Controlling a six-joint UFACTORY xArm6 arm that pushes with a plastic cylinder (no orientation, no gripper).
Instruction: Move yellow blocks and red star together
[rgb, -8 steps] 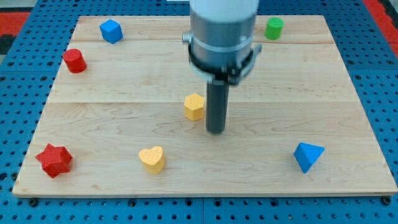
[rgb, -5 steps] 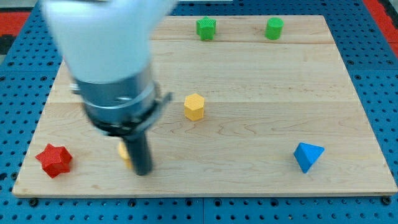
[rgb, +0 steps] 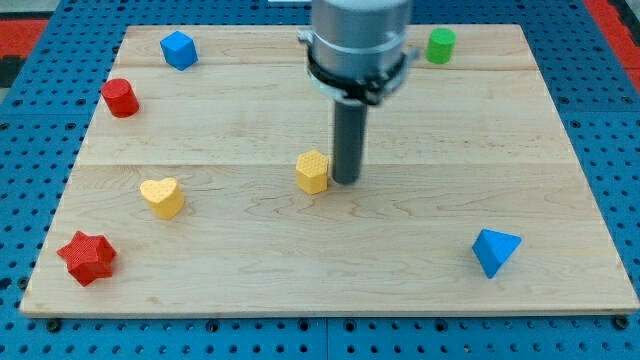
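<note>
My tip (rgb: 346, 180) rests on the board just to the right of the yellow hexagonal block (rgb: 313, 172), almost touching it. The yellow heart block (rgb: 162, 197) lies left of centre. The red star (rgb: 87, 257) sits near the view's bottom left corner, below and left of the heart. The two yellow blocks are well apart from each other.
A red cylinder (rgb: 120, 97) and a blue block (rgb: 178, 49) lie at the upper left. A green cylinder (rgb: 440, 45) is at the top right, beside the arm. A blue pyramid-like block (rgb: 495, 251) is at the lower right. The wooden board (rgb: 560, 150) lies on blue pegboard.
The yellow heart has moved up and left, from the bottom centre towards the red star. My tip swung left to it and has come back to the right side of the yellow hexagon.
</note>
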